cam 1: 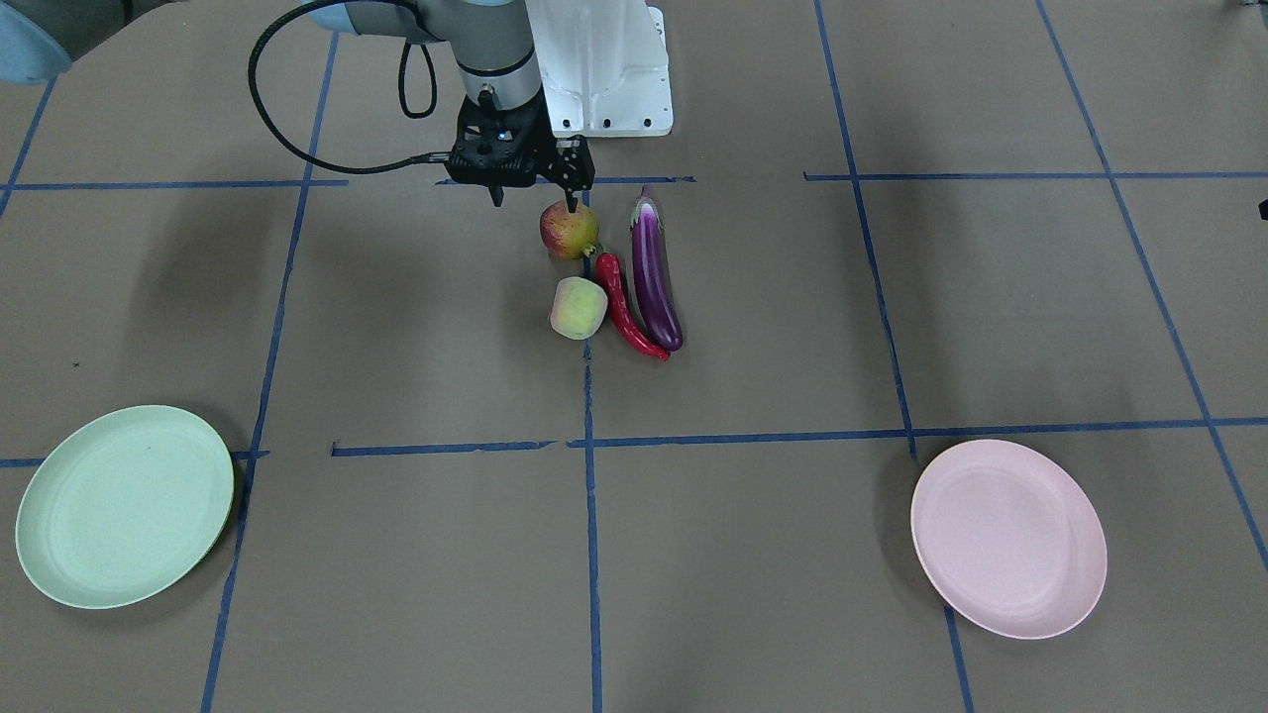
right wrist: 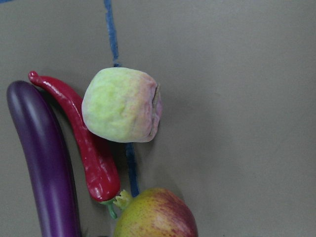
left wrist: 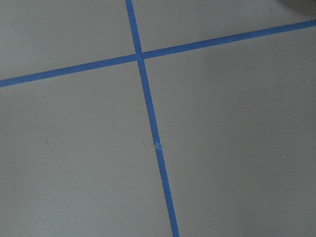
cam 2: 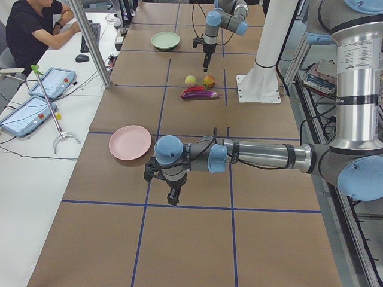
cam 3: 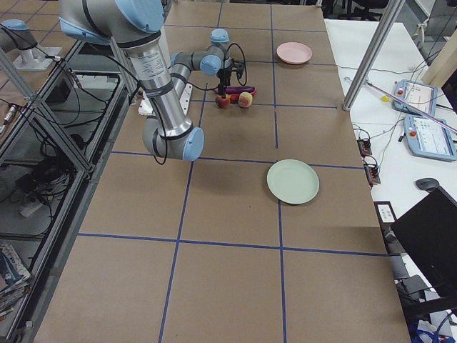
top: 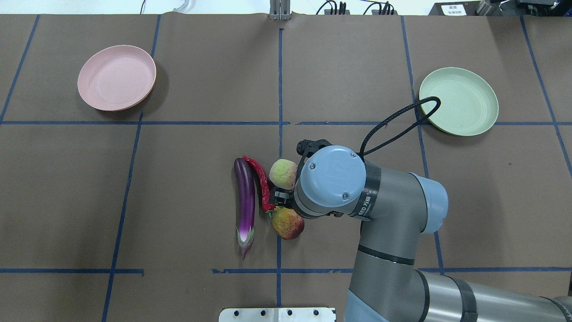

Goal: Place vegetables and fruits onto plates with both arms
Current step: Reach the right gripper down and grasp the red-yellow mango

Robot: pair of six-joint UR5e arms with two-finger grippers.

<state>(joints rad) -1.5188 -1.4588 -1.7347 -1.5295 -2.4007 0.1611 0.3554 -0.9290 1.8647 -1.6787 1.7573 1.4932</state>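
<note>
Two plates lie closest on the brown surface (cam 1: 753, 594), well apart: the green plate (cam 1: 124, 505) toward the robot's right and the pink plate (cam 1: 1005, 540) toward its left. Farther back, near the middle, four items sit in a tight cluster around a blue tape line (cam 1: 590, 515). The pale green fruit (cam 1: 579, 308) comes first, touching the red chili (cam 1: 622, 307) beside it. The purple eggplant (cam 1: 654, 272) lies close along the chili's other side, its stem end toward the robot. Behind the pale fruit rests the red-and-yellow pomegranate (cam 1: 568, 230). The right end effector (cam 1: 533, 201) hangs at the pomegranate's far side with its fingers spread wide, gripping nothing, one fingertip over the pomegranate's top. Beyond it stands the white base block (cam 1: 604, 69). The left end effector (cam 2: 172, 196) shows only from the side, above the surface near the pink plate, and its fingers are wide apart.
</note>
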